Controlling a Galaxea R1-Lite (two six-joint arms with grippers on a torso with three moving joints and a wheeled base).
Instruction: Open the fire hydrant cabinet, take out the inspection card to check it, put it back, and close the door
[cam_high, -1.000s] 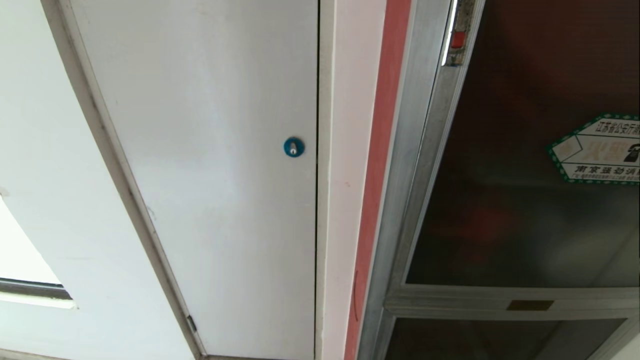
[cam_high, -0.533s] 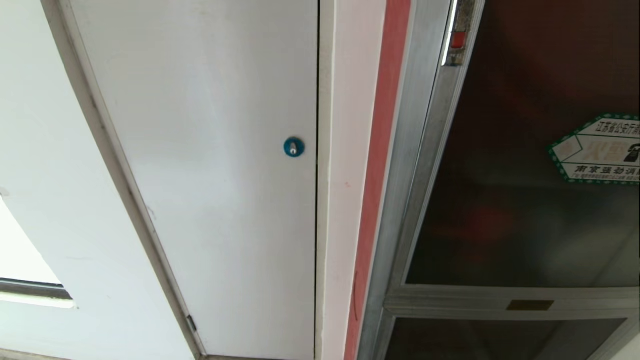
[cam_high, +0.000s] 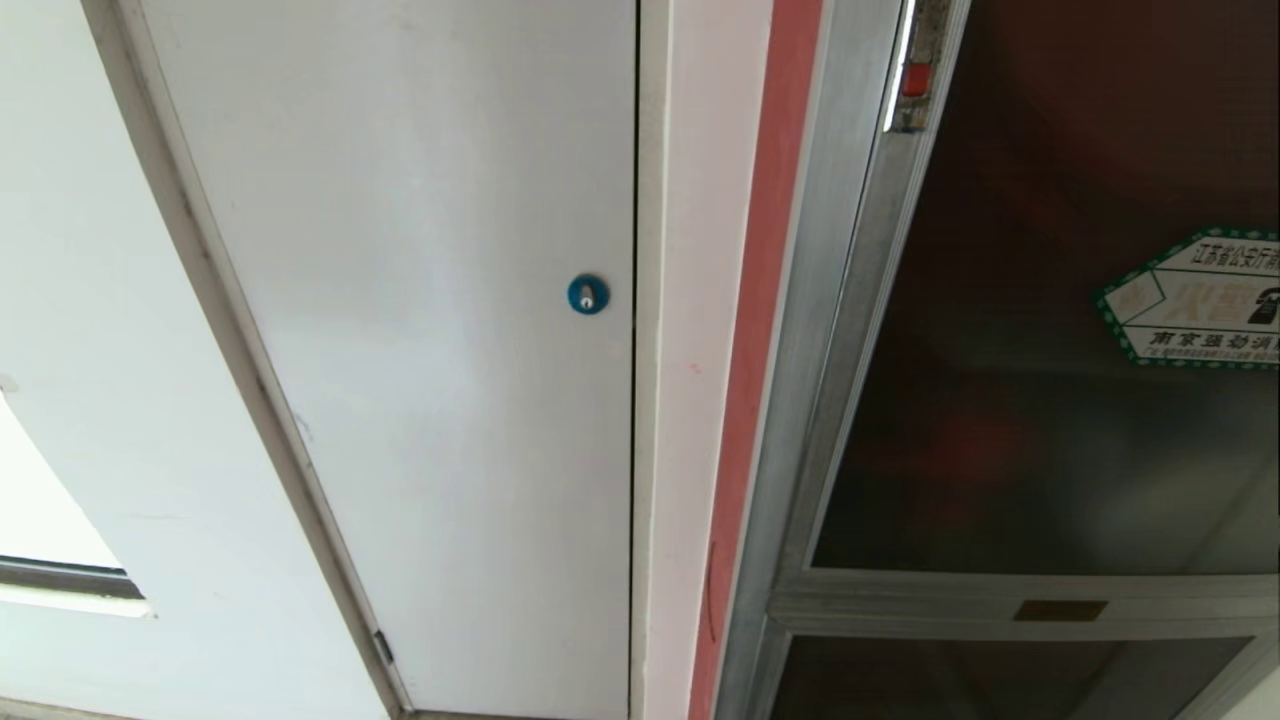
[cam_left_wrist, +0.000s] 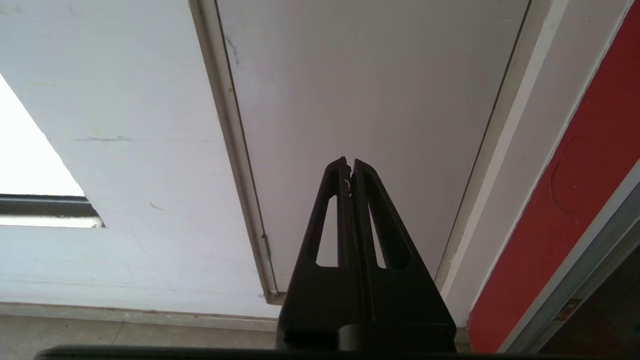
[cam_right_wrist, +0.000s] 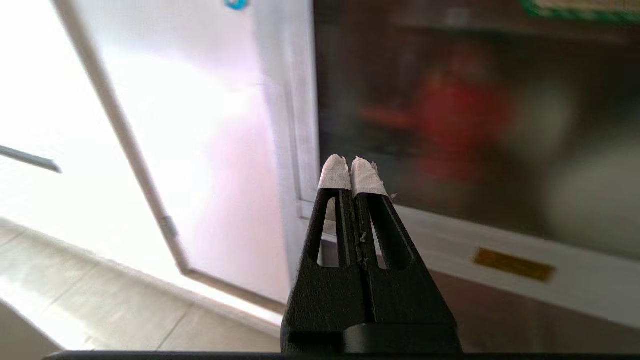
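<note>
Progress: nothing done, by the look of it. Opening, pulling the card, checking it, returning it and closing all lie ahead.
White panel (cam_high: 420, 350): far left, plain, blue round lock (cam_high: 588, 294) near its right edge. Not our target.
Left gripper (cam_left_wrist: 349, 164): low in front of that white panel, fingers pressed together, holding nothing.
Fire hydrant cabinet (cam_high: 810, 300): right of the panel, silver frame beside a red strip.
Door (cam_high: 1020, 400): dark tinted glass, sitting shut in the frame, small red latch (cam_high: 914, 80) up top, green-bordered hexagonal sticker (cam_high: 1195, 297) at far right.
Right gripper (cam_right_wrist: 351, 166): before the door's lower left corner, taped tips pressed together, empty.
Contents: red shape (cam_right_wrist: 460, 115) and something pale, blurred behind the glass. Inspection card not visible, presumably inside.
</note>
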